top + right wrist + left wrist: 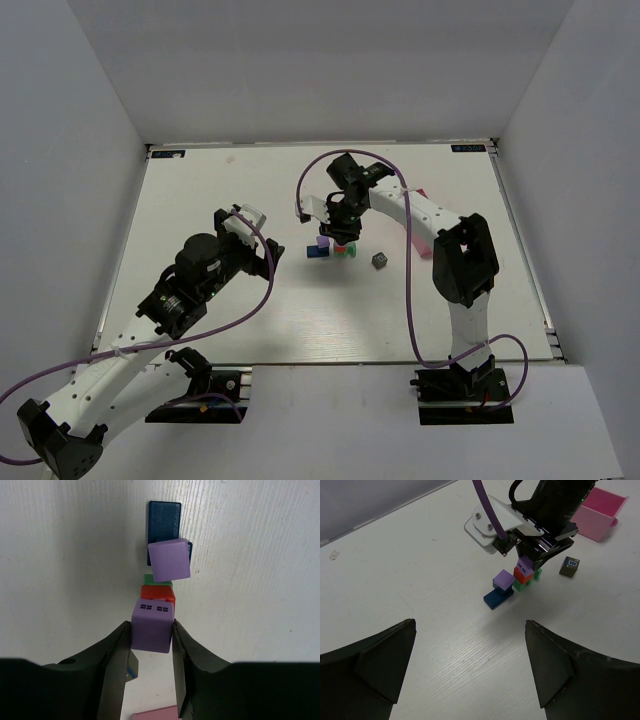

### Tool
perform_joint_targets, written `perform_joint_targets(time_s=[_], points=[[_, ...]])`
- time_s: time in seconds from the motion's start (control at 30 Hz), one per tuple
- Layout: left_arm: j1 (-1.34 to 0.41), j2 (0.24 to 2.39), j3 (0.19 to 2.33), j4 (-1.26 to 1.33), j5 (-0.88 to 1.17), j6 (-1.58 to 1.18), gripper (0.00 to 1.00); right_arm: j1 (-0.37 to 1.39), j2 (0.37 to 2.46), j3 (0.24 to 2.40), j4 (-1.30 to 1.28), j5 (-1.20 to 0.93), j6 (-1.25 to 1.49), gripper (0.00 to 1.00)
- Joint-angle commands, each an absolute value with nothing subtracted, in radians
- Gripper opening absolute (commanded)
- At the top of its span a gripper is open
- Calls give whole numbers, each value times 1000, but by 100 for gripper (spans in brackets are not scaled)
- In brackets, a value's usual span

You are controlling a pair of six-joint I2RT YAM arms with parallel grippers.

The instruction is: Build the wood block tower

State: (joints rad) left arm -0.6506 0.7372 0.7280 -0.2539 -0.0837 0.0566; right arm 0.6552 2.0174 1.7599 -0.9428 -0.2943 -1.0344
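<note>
The wood block tower (343, 247) stands mid-table as a green block (522, 585) with a red-orange block (521, 574) on it. My right gripper (152, 630) is shut on a purple block (152, 625) directly over the red-orange one (157, 594); I cannot tell whether they touch. Beside the stack a second purple block (504, 579) rests tilted on a blue block (496, 598). A dark grey block (569, 566) lies apart to the right. My left gripper (470, 665) is open and empty over bare table, short of the blocks.
A pink tray (600, 512) stands behind the right arm, at the far right of the left wrist view; its edge shows at the bottom of the right wrist view (155, 714). White walls enclose the table (250, 190).
</note>
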Motion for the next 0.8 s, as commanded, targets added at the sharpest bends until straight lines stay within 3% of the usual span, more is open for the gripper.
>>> perform_joint_targets(time_s=[0.0, 0.43, 0.7, 0.77], points=[[-649, 723, 726, -244, -66, 63, 100, 663, 2026, 1799, -953, -293, -1057, 24], [-649, 723, 726, -244, -66, 63, 100, 664, 2029, 1792, -943, -290, -1058, 34], [-649, 723, 726, -244, -66, 63, 100, 672, 2026, 1776, -931, -287, -1058, 48], [-649, 723, 726, -244, -66, 63, 100, 673, 2026, 1772, -933, -284, -1057, 56]])
